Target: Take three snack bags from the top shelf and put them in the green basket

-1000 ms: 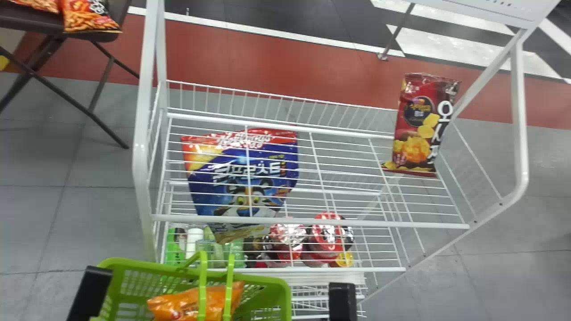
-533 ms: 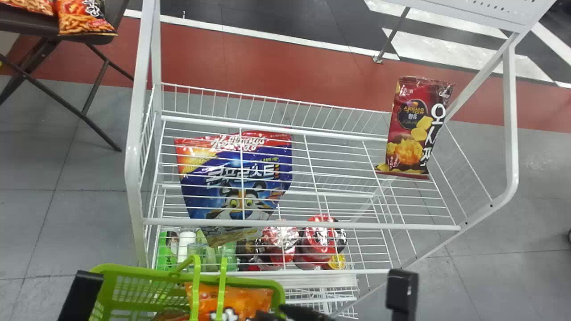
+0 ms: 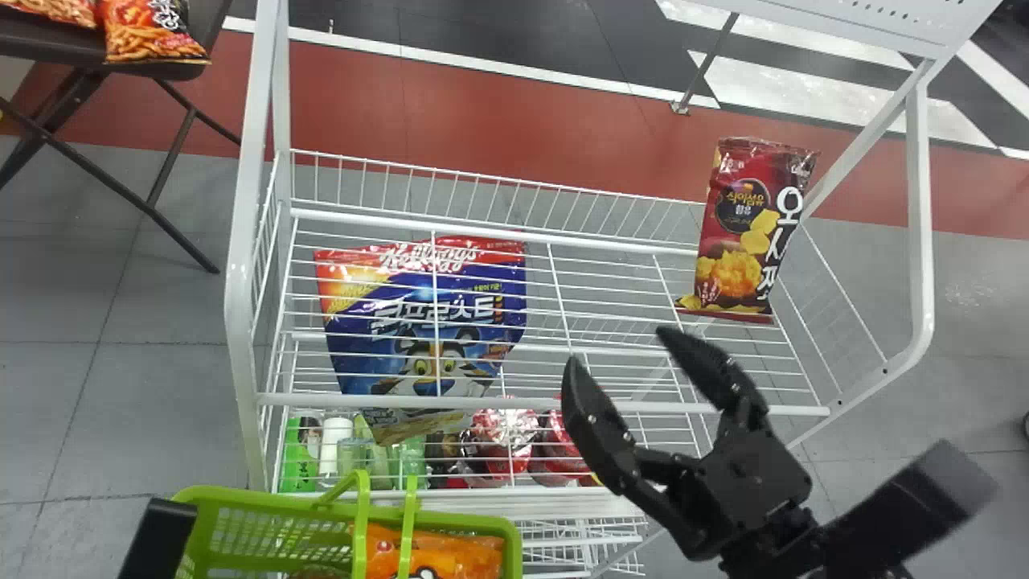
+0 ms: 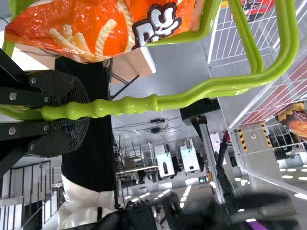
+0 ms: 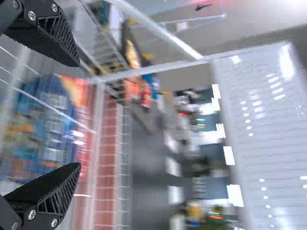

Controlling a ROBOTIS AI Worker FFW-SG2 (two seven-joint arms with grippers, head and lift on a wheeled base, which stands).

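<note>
My right end effector (image 3: 621, 350) is released, its two fingers spread, near the front of the white wire shelf (image 3: 514, 402). The dark red snack bag with yellow chips on it (image 3: 735, 233) stands at the shelf's right end, apart from my fingers. Below the wires I see a large blue-and-red cereal bag (image 3: 426, 322). My left end effector (image 3: 157, 540) is clenched on the handle of the green plastic basket (image 3: 450, 520), which holds a shiny orange snack bag (image 3: 450, 556).

Ceiling lights (image 4: 288, 177) glow white, with glare (rather harsh) on the pale panel (image 5: 268, 120).
</note>
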